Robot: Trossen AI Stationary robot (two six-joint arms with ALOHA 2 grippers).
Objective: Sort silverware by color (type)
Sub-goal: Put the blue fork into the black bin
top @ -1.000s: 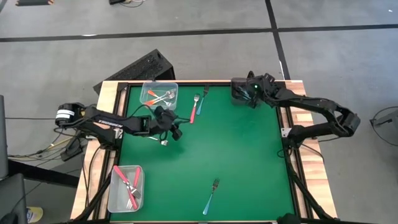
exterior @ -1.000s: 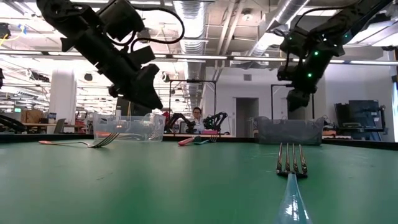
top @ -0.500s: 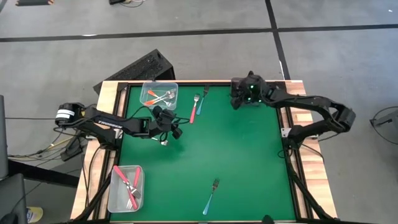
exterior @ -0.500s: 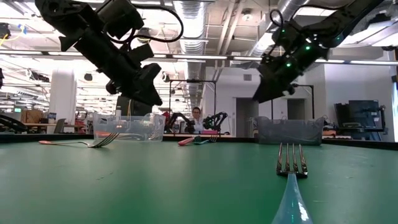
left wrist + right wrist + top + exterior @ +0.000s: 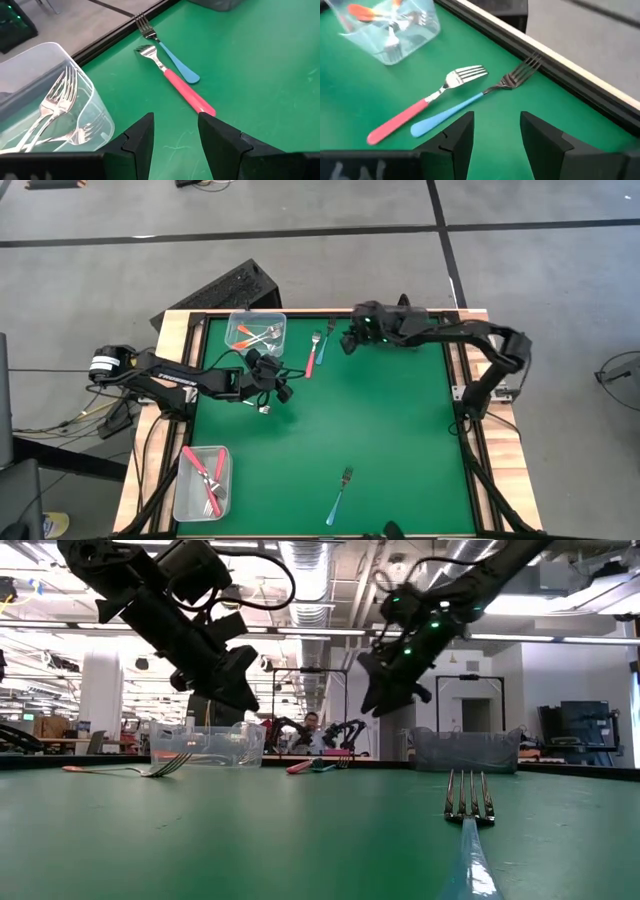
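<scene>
A red-handled fork and a blue-handled fork lie side by side on the green mat near the far edge, and both wrist views show them. My right gripper hovers open just right of them. My left gripper hangs open above the mat, left of the pair and near the clear bin of orange forks. A fork with a reddish-orange handle lies flat below it. Another blue fork lies near the near edge.
A clear bin with red forks stands at the near left corner. A dark bin stands at the far right. A black raised frame runs along the far edge behind the forks. The green mat's middle is bare.
My right gripper has swung from above the dark bin toward the table's left along the far edge, and now hangs over the mat beside the red and blue forks. No fork has moved.
</scene>
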